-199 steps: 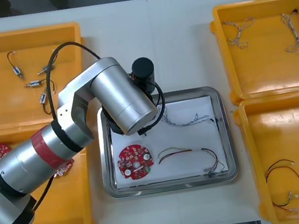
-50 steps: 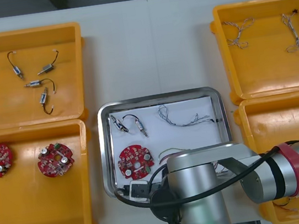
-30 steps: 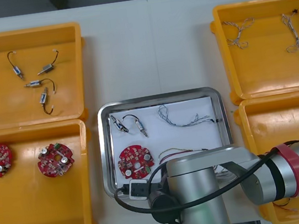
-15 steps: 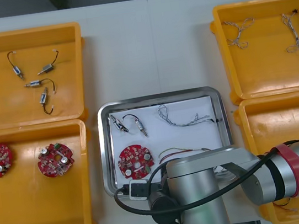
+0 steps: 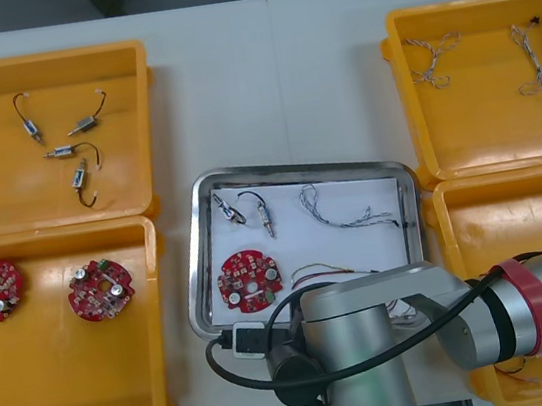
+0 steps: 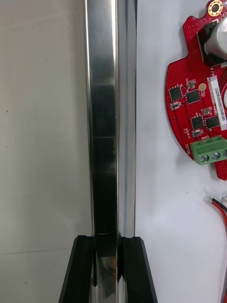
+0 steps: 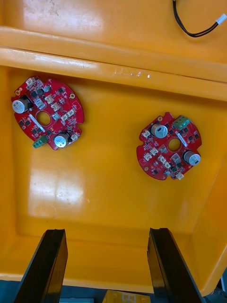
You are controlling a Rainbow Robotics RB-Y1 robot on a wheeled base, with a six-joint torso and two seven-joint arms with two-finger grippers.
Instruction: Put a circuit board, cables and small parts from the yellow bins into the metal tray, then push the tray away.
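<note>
1. Gripping the near rim of the metal tray (image 6: 105, 142), the right pincer (image 6: 109, 267) has its black fingers (image 6: 84, 272) closed tight on the shiny edge.
2. The tray has slid toward the far edge of the surface (image 5: 264, 83) since a moment ago. It has also gone a little toward the right edge, and now it sits a bit crooked.
3. Inside the tray lie a red circuit board (image 5: 250, 280), small metal parts (image 5: 223, 207), a blue and white cable (image 5: 348, 212) and a red and yellow cable (image 5: 311, 269).
4. The left pincer (image 7: 109, 234) hangs wide open over the near left yellow bin (image 7: 113, 203), above two more boards (image 7: 47, 112).
</note>
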